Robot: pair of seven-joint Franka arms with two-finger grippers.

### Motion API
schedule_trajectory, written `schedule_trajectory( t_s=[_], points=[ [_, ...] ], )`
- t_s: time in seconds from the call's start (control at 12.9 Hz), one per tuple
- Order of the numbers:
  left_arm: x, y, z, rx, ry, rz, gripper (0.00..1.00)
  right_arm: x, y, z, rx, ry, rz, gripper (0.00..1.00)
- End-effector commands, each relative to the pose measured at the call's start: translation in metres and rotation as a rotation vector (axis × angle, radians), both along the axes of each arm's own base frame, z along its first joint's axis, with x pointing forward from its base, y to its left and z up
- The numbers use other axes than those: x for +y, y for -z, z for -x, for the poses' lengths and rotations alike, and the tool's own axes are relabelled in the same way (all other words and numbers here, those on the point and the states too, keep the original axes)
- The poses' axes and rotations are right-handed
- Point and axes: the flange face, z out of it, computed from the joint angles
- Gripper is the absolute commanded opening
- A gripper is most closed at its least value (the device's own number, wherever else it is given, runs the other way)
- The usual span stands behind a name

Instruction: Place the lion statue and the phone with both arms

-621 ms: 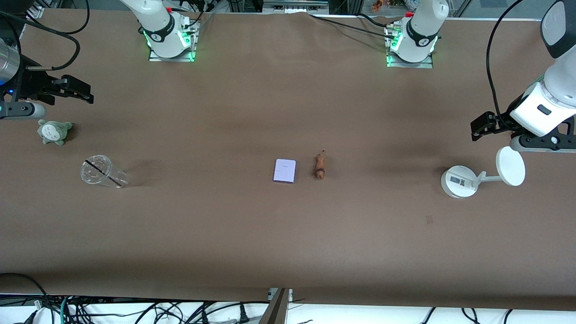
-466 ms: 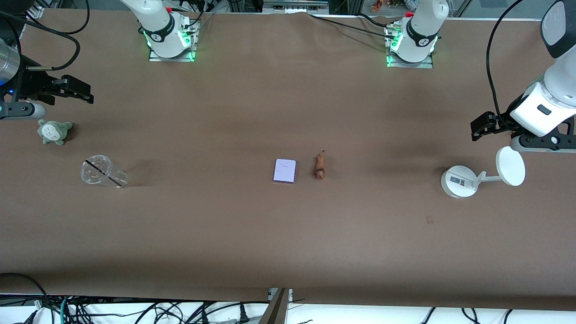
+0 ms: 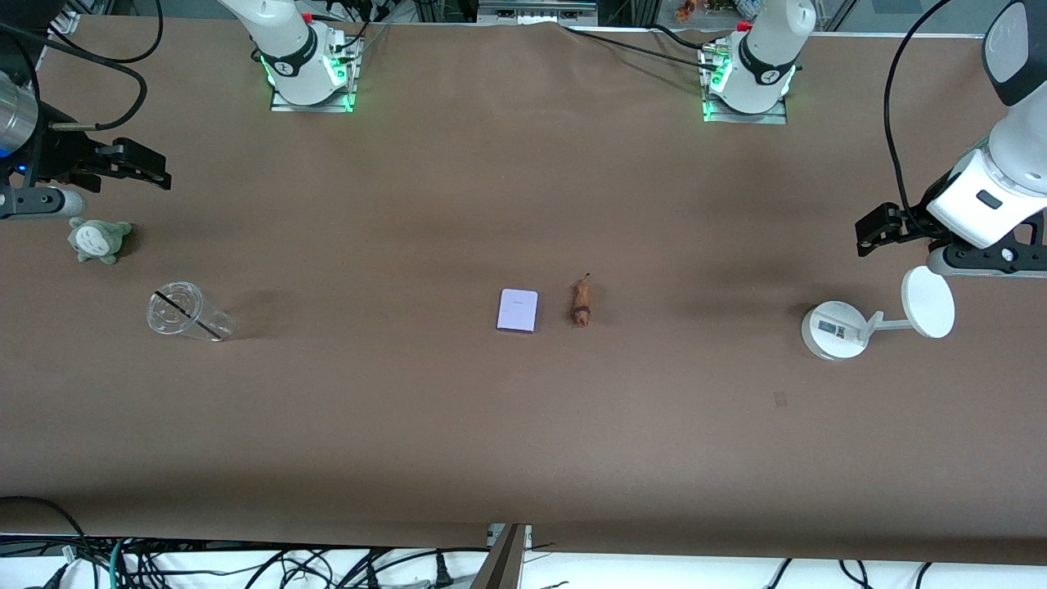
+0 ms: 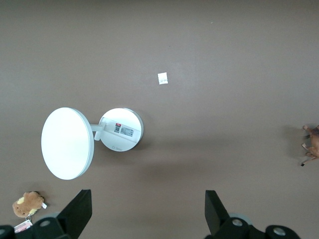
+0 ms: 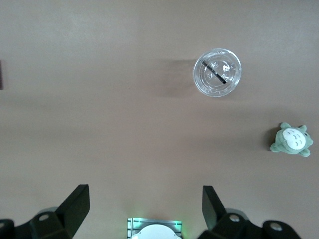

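Observation:
The phone (image 3: pixel 518 310), a pale lavender-white slab, lies flat mid-table. The lion statue (image 3: pixel 581 301), a slim orange-brown figurine, lies beside it toward the left arm's end; part of it shows at the edge of the left wrist view (image 4: pixel 312 144). My left gripper (image 3: pixel 872 231) is open and empty, high over the table's left-arm end above the white stand. My right gripper (image 3: pixel 146 170) is open and empty, high over the right-arm end near the grey-green plush. Both are far from the phone and the lion.
A white round-based stand with a disc (image 3: pixel 836 328) stands at the left arm's end. A clear plastic cup (image 3: pixel 184 311) and a grey-green plush (image 3: pixel 98 239) lie at the right arm's end. A brown plush with a tag (image 4: pixel 27 204) shows in the left wrist view.

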Motion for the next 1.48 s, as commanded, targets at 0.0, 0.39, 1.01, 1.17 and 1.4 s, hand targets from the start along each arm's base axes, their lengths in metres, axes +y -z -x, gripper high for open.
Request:
schedule_trajectory(
  t_s=[0.0,0.39,1.01,1.17,1.4],
  points=[
    [-0.002,-0.002,0.0,0.007,0.001,0.024,1.0,0.002,0.009,-0.009,0.017,-0.004,-0.032,1.0],
    [-0.052,0.016,0.001,0.059,0.091,0.03,1.0,0.002,0.009,-0.009,0.018,0.001,-0.017,1.0],
    [-0.252,0.169,-0.016,0.076,0.047,0.159,1.0,0.003,0.01,-0.011,0.012,0.003,-0.017,1.0],
    [-0.299,0.222,-0.008,0.085,0.032,0.168,1.0,0.002,0.009,-0.011,0.01,0.001,-0.015,1.0],
    [-0.333,0.284,-0.003,0.056,0.066,0.205,1.0,0.003,0.009,-0.01,0.015,-0.004,-0.017,1.0]
  ],
)
